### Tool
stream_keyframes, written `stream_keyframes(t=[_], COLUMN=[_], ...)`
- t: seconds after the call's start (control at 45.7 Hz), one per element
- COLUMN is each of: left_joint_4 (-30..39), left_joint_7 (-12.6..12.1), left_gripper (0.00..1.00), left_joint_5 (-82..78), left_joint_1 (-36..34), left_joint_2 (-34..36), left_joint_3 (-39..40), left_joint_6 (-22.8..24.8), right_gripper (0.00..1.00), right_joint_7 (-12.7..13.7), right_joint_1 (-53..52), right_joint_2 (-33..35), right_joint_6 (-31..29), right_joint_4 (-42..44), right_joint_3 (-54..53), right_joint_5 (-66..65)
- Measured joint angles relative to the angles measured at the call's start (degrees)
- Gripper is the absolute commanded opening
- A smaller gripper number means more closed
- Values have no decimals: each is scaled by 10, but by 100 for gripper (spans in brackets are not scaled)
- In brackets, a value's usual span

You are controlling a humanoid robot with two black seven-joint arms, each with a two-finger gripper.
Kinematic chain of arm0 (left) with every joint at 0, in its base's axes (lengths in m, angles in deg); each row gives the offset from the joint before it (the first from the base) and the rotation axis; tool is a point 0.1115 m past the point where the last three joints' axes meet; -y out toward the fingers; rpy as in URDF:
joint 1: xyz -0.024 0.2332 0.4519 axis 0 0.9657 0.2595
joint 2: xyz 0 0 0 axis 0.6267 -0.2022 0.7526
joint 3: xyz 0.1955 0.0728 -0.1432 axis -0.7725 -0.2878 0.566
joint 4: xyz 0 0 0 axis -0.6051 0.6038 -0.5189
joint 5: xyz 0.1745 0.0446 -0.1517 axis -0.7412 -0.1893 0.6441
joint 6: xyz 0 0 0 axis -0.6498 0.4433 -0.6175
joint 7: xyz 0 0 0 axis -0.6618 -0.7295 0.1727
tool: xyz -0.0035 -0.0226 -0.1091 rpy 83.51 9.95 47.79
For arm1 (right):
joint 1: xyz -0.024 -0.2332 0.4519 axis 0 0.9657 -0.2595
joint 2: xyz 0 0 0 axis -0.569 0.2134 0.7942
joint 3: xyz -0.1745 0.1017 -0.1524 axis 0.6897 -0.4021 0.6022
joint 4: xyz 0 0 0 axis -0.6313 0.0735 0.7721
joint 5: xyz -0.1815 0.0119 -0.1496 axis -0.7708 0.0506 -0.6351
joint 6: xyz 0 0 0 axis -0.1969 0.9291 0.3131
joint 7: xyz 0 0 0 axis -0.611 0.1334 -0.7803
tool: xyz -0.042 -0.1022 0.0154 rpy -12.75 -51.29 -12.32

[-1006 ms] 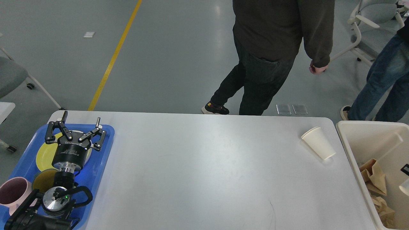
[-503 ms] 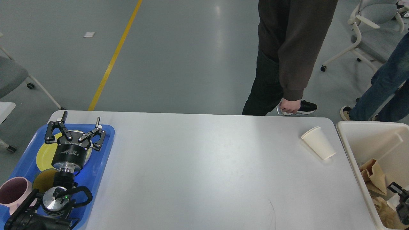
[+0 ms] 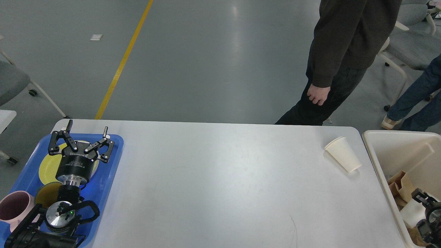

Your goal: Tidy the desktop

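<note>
desktop (image 3: 224,179) is nearing clear, one paper cup (image 3: 343,153) lying upper right, left gripper (image 3: 82,136) hovering spread over blue tray (image 3: 110,179), right gripper (image 3: 425,206), pincer state unclear, sitting over cream bin (image 3: 382,162).

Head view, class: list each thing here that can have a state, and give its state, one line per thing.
paper cup: on its side on the desktop.
left gripper: open, empty, over the blue tray.
right gripper: over the cream bin, partly out of frame; open or shut unclear.
pink mug: upright in the tray.
yellow plate: flat in the tray.
</note>
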Motion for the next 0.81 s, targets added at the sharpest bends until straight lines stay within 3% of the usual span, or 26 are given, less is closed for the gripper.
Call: stream_keyframes(t=[0.284,0.547,0.7,0.809], left_joint_4=[0,0,0,0], left_joint_7=[0,0,0,0], left_gripper=[96,96,96,96], left_joint_5=[0,0,0,0], left_joint_1=[0,0,0,0], left_joint_2=[0,-1,0,0], left_joint_3=[0,0,0,0], left_joint_6=[0,0,0,0], right_gripper=[100,100,100,100], right_joint_7=[-2,2,2,3], right_joint_1=[-14,-172,-274,-356], right_joint_2=[10,51,35,28], right_joint_6=[-23,-311,-437,-493], right_joint_4=[-4,-9,-8,-38], right_joint_3=[2,86,175,220], right_joint_5=[-1,-11,-12,-14])
